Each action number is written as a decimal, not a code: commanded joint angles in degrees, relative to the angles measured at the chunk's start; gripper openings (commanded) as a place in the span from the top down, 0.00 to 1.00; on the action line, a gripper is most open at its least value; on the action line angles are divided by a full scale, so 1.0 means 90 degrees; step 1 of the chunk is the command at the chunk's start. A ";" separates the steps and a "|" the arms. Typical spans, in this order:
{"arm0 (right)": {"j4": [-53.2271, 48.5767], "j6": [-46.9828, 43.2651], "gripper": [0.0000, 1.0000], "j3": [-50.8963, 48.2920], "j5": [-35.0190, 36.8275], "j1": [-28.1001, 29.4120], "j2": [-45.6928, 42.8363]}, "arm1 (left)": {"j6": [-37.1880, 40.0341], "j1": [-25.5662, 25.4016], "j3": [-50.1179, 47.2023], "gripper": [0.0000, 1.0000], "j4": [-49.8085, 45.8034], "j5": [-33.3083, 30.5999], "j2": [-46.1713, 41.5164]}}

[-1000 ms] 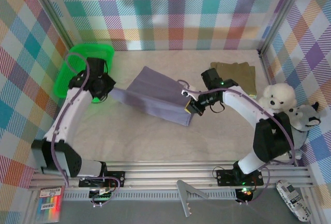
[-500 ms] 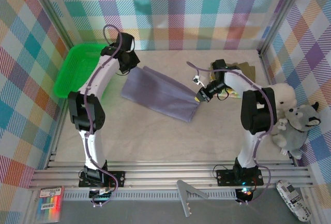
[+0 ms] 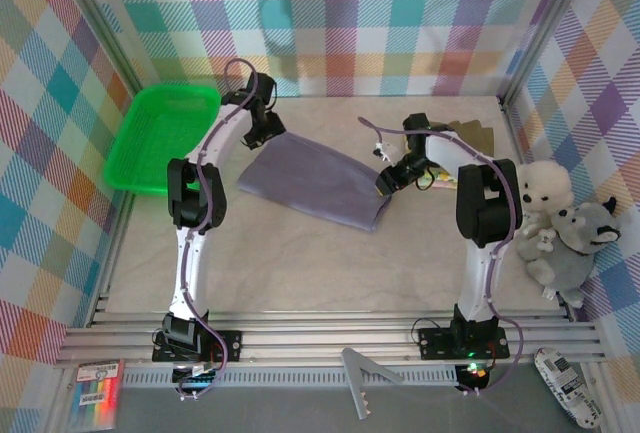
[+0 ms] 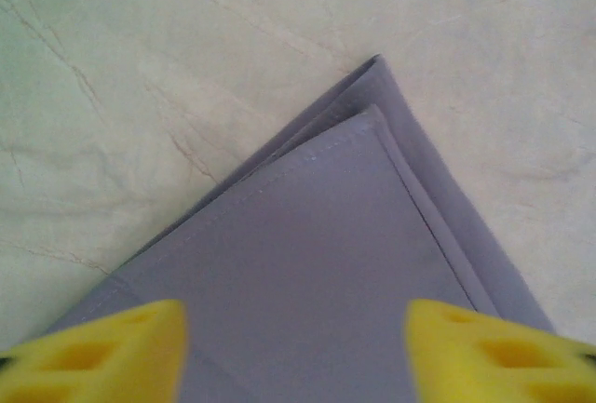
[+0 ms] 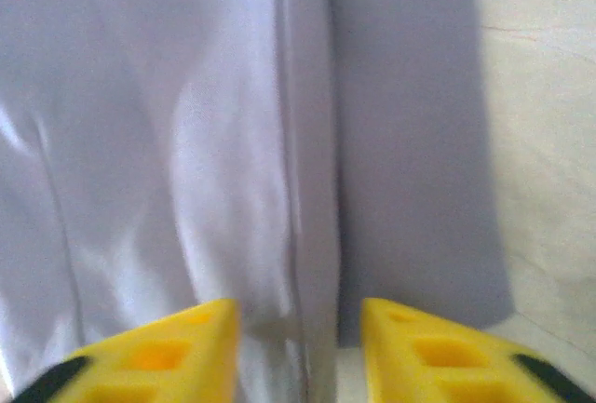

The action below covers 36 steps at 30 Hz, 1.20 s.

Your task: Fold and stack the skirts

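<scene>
Grey-lavender skirt (image 4: 317, 263): doubled corner, left-wrist view

Plain grey-lavender skirt (image 3: 315, 183). Right of it: olive-brown skirt (image 3: 478, 135), plain. Left of it: basket (image 3: 160, 138), bright green. Further right: white plush toy (image 3: 540, 188), grey plush toy (image 3: 582, 238). The table (image 3: 330, 263): cream, faintly veined. The walls (image 3: 400, 23): pastel plaid. The left hand (image 4: 293, 319) and right hand (image 5: 298, 319): yellow fingers.

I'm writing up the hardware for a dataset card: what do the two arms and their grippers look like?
The left arm and right arm have white shells, black joints and black bases. A thin lavender cable loops along each. The fingers are bright yellow, wedge-shaped, with moulded recesses and black patches at their outer edges.
</scene>
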 commanded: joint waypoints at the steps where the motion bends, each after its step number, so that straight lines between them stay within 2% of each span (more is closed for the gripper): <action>1: 0.0692 0.1555 0.45 -0.0493 -0.0207 0.0089 -0.1017 | 0.0089 -0.0029 0.0038 0.08 -0.0234 0.0179 -0.0403; 2: 0.1027 0.2057 0.27 -0.0742 -0.0573 0.0089 -0.1247 | 0.0102 -0.0046 -0.0159 0.05 -0.0147 0.0279 -0.0538; 3: 0.1379 0.2759 0.00 -0.0993 -0.0969 0.0101 -0.1479 | 0.0120 -0.0068 -0.0403 0.02 -0.0012 0.0416 -0.0671; 5: 0.1929 0.3825 0.01 -0.1398 -0.1139 0.0198 -0.1853 | 0.0155 -0.0090 -0.0841 0.00 0.0288 0.0767 -0.0868; 7: 0.2567 0.5033 0.01 -0.1871 -0.0689 0.0395 -0.2217 | 0.0171 -0.0090 -0.1084 0.00 0.0509 0.1291 -0.0847; 11: 0.3314 0.6415 0.01 -0.2502 0.0208 0.1066 -0.2565 | 0.0122 -0.0099 -0.0977 0.00 0.0564 0.2081 -0.0331; 14: 0.3718 0.7361 0.01 -0.2744 0.0603 0.1580 -0.2601 | 0.0004 -0.0100 -0.1005 0.00 0.0772 0.2408 -0.0100; 18: 0.4589 0.8676 0.01 -0.3206 0.0950 0.1925 -0.2409 | -0.0026 -0.0110 -0.1005 0.00 0.0891 0.2516 0.0094; 25: 0.4306 0.9220 0.01 -0.3121 0.0967 0.2149 -0.1495 | -0.0135 -0.0110 -0.1654 0.00 0.0990 0.2417 0.0092; 30: 0.3868 0.9057 0.01 -0.3389 0.1216 0.2149 -0.1529 | -0.0548 -0.0139 -0.3282 0.00 0.1874 0.2421 -0.0499; 36: 0.3707 0.8498 0.01 -0.4139 0.1524 0.2142 -0.2231 | -0.1109 -0.0211 -0.5322 0.00 0.2790 0.2325 -0.1557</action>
